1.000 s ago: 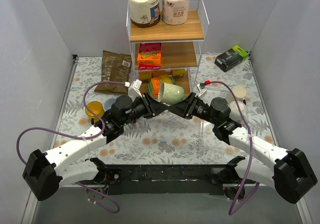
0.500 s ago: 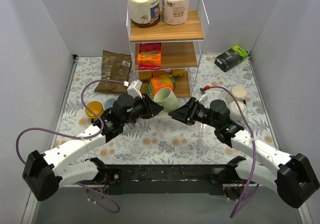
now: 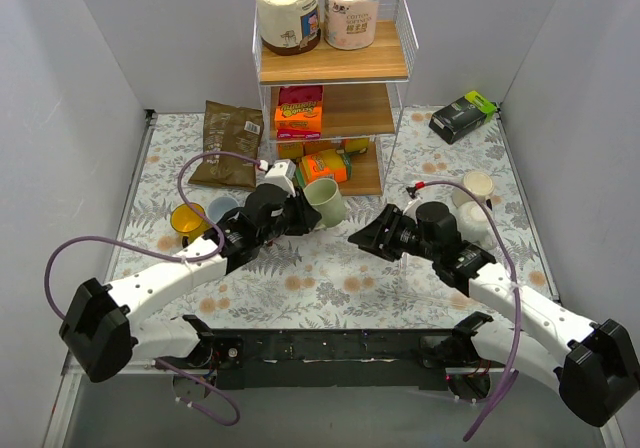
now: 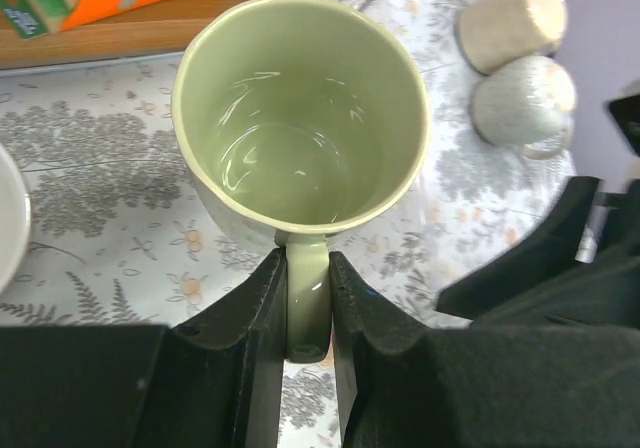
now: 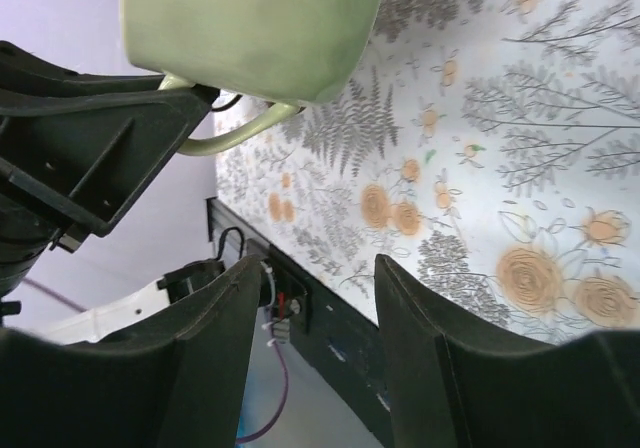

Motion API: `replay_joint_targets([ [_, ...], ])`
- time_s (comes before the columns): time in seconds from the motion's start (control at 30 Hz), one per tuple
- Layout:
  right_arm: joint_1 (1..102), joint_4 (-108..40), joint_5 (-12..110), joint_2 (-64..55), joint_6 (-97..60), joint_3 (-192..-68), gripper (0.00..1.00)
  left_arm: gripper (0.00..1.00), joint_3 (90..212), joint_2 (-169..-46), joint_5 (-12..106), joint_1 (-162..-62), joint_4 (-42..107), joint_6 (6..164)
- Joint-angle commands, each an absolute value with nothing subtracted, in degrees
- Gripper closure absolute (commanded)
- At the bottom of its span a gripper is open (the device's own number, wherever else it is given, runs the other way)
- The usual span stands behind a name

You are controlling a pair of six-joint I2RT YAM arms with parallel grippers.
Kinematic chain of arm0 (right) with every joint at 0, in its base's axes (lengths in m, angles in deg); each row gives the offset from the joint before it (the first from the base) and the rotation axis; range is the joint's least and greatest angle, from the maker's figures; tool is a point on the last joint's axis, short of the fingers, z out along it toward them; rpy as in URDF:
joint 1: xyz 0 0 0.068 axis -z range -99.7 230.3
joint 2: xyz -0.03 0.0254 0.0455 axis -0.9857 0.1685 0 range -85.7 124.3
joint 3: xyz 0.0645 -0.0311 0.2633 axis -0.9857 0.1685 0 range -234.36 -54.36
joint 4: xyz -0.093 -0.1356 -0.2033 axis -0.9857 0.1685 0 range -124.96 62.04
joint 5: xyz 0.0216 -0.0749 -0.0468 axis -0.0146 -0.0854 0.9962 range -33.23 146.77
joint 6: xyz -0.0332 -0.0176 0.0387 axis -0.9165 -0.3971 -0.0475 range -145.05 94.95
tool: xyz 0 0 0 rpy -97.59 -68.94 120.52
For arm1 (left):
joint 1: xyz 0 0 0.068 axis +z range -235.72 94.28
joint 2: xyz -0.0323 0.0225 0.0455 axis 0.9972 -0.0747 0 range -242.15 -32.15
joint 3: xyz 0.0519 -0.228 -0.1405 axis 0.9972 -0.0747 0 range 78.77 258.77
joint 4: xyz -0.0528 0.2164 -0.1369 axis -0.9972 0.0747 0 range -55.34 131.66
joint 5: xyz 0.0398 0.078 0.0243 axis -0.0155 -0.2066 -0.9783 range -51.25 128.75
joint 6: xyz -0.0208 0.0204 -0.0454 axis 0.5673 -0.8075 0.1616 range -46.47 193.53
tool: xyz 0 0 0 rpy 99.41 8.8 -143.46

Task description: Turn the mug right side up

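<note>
Green mug (image 3: 325, 201) is at centre of the top view, just in front of the shelf rack (image 3: 335, 63), mouth facing up-ish. Left fingers (image 4: 262, 313) clenched on its handle (image 4: 307, 288). Right fingers (image 5: 215, 338) half open, gripping nothing, a bit right of centre, apart from mug. Mug doesn't touch the floral surface (image 3: 330, 278).

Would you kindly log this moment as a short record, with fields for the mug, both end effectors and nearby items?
mug: pale green, empty, mouth toward the left wrist camera
left end effector: shut on the mug's handle
right end effector: open, apart from the mug
nearby: shelf rack behind the mug; yellow cup to its left
mug touching table: no
</note>
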State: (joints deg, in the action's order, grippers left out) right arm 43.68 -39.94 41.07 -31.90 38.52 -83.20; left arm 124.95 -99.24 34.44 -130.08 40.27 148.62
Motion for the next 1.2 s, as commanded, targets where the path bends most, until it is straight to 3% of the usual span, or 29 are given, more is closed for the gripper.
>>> replay_joint_targets([
  [0.0,43.6,-29.4,47.6,-33.5,32.4,-90.1,0.44,1.00,129.1,-101.0,25.6,-130.5,36.7,145.6],
  [0.53,49.2,-16.0,52.5,-36.9,26.7,-94.4,0.43,1.00,123.0,-110.0,8.4,-133.0,26.5,143.8],
  [1.0,58.0,-9.7,51.5,-35.5,20.5,-97.9,0.42,1.00,113.1,-112.7,11.4,-133.4,15.8,141.4],
  [1.03,59.2,-8.7,52.4,-35.0,18.1,-99.3,0.42,0.98,113.3,-112.8,11.3,-133.4,16.1,141.6],
  [1.1,60.2,-4.5,54.2,-32.9,14.9,-101.7,0.38,0.82,113.5,-112.7,11.4,-133.5,16.6,141.6],
  [1.17,60.7,-1.8,59.4,-31.5,10.7,-105.9,0.36,0.75,113.4,-112.5,11.4,-133.5,16.6,141.7],
])
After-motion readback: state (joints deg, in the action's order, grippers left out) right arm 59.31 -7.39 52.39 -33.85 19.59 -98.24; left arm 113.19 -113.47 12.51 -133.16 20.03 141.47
